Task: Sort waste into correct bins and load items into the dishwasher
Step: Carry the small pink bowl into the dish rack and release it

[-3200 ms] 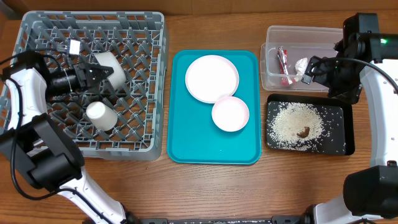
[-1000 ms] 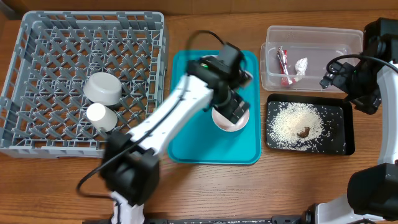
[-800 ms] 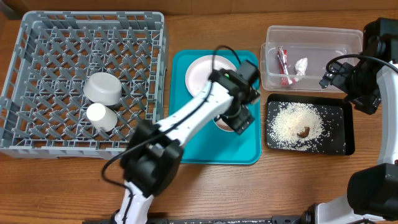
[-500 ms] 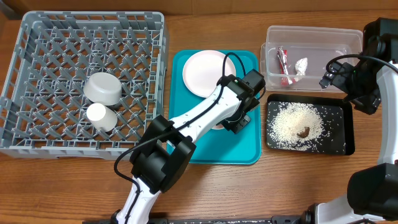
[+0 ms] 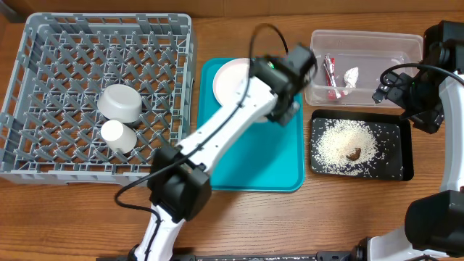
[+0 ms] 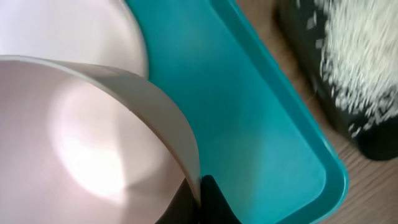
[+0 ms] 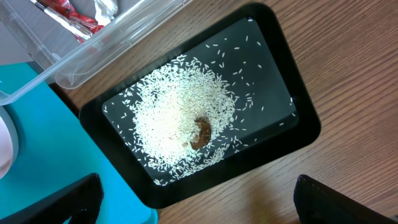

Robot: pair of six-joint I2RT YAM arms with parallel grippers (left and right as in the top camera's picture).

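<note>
Two dishes sit in the grey rack (image 5: 109, 20): a pale grey bowl (image 5: 120, 103) and a small white cup (image 5: 117, 135). Overhead, the left arm (image 5: 232, 123) hides what its wrist view shows: the left tool (image 6: 198, 198) clamped on the pinkish bowl (image 6: 93, 143) over the teal tray (image 6: 261, 137), beside the white plate (image 6: 68, 31). The right tool (image 7: 196, 208) gapes wide above the rice-strewn black tray (image 7: 280, 124).

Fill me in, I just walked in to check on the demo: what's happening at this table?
The left claw is shut on the rim of the small white bowl, holding it over the teal tray, where the white plate lies. The pale grey bowl and the cup sit in the grey rack. The wrapper and the white scrap lie in the clear tub; the rice and brown lump lie in the black tray. The right claw hangs open above that tray, holding nothing.
</note>
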